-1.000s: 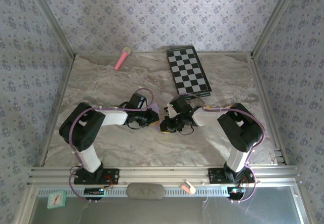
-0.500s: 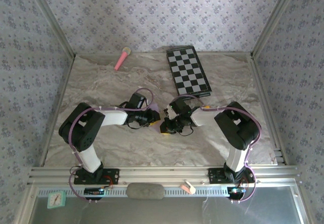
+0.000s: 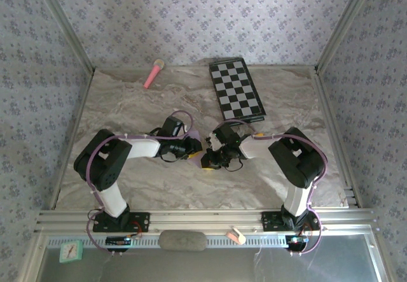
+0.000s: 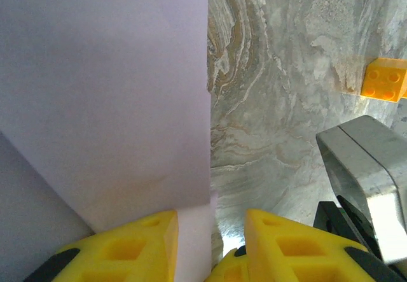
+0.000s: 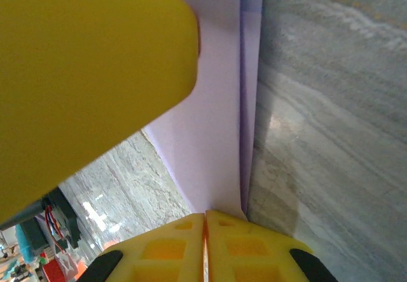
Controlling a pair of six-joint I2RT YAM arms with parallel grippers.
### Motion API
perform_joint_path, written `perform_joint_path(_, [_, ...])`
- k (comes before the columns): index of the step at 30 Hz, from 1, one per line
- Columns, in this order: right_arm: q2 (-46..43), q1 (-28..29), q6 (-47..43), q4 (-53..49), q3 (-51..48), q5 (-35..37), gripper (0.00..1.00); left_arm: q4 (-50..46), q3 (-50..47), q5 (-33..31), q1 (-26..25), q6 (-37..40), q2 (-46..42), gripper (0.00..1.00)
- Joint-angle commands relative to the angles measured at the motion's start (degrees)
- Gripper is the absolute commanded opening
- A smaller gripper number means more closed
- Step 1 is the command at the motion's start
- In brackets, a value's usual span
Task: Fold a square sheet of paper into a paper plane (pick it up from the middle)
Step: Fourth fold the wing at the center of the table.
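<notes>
The square sheet of paper (image 4: 108, 91) is pale lilac and folded into layers with a straight crease edge. It hangs over the marble table between my two grippers at mid-table. My right gripper (image 5: 205, 217) is shut on the paper's (image 5: 213, 135) lower edge, fingers pressed together. My left gripper (image 4: 211, 221) is open; a strip of paper lies in the gap against its left finger (image 4: 137, 240). From above, the left gripper (image 3: 194, 148) and the right gripper (image 3: 208, 158) almost touch. A left gripper's finger (image 5: 89, 72) looms close in the right wrist view.
A black-and-white checkered board (image 3: 236, 89) lies at the back right, and a pink microphone-like stick (image 3: 153, 74) at the back left. A small yellow studded block (image 4: 383, 78) sits on the marble. The metal frame rail (image 3: 203, 217) runs along the near edge.
My left gripper's jaws have spread apart, loosening from the paper. The right gripper stays shut on it and has shifted slightly toward the left arm.
</notes>
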Motion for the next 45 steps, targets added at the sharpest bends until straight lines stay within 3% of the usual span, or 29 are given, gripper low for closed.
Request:
perform_joint_path(1, [0.8,0.1,-3.3,-6.1,-0.7,-0.1,0.10,-0.1,2.1,1.5,1.2,1.6,-1.6,0.34])
perform_joint_path(10, [-0.4,-0.5,-6.4,-8.5,-1.7,-0.7,0.10,-0.7,3.8,2.2,3.6,4.3,-0.2,0.32])
perform_joint_path(29, [-0.5,-0.7,-6.6,-7.9,-2.4,-0.5,0.10,-1.3,4.7,1.1,3.7,4.7,5.1,0.26])
perform_joint_path(36, [-5.6,-1.5,-3.6,-3.3,-2.4,-0.9,0.14,-2.9,4.2,-0.1,3.7,4.4,5.5,0.25])
perform_joint_path(41, [-11.7,-2.1,0.1,-1.3,-2.3,5.2,0.18,-2.8,4.0,-0.2,3.7,4.0,5.5,0.24])
perform_joint_path(45, [-11.6,-1.0,0.8,-1.6,-1.2,8.8,0.17,-2.4,4.0,0.0,3.6,3.6,5.5,0.24])
